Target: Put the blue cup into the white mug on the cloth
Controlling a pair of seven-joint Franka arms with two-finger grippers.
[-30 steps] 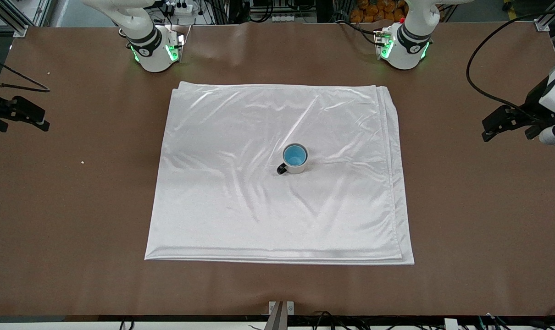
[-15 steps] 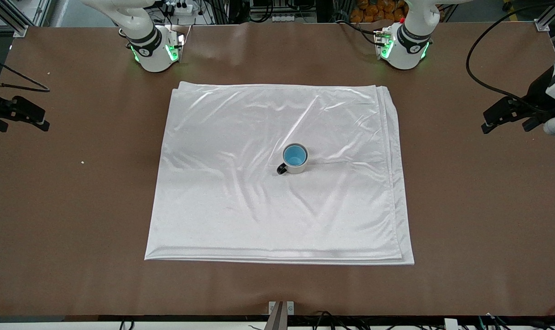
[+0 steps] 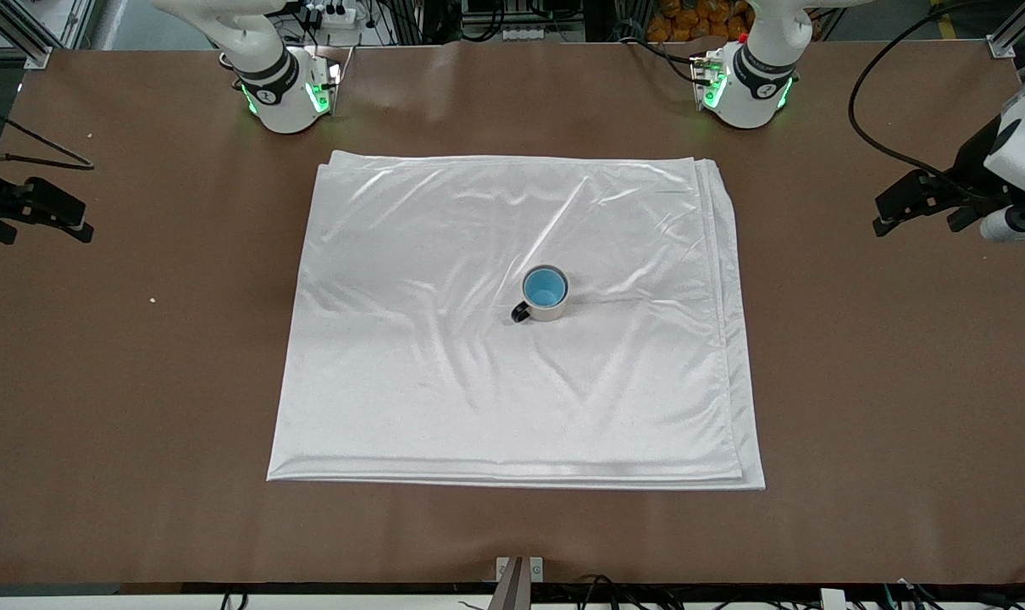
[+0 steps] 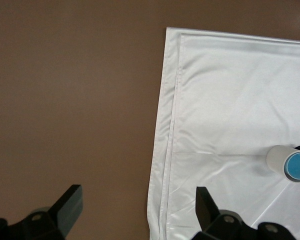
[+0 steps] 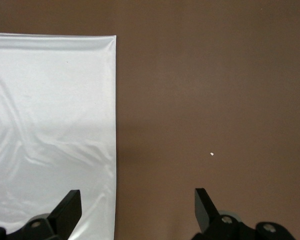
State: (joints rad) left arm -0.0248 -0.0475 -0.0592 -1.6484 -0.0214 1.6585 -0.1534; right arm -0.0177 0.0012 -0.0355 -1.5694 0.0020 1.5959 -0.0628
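Front view: blue cup [image 3: 545,286] sits inside white mug [image 3: 547,295] mid-cloth [image 3: 445,407] (wide margins all round). Left gripper [image 3: 923,199] and right gripper [image 3: 34,212], both spread and unladen, hover over bare table [image 3: 140,381] at each arm's end.

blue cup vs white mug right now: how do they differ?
Colour: the blue cup is light blue inside, while the white mug has a cream-white wall.
Handle: the white mug carries a small black loop handle; the blue cup shows none.
Size and place: the blue cup is narrower and sits nested inside the white mug, which stands directly on the cloth.
Shared: both are upright, round and open-topped, and neither tool is near them.
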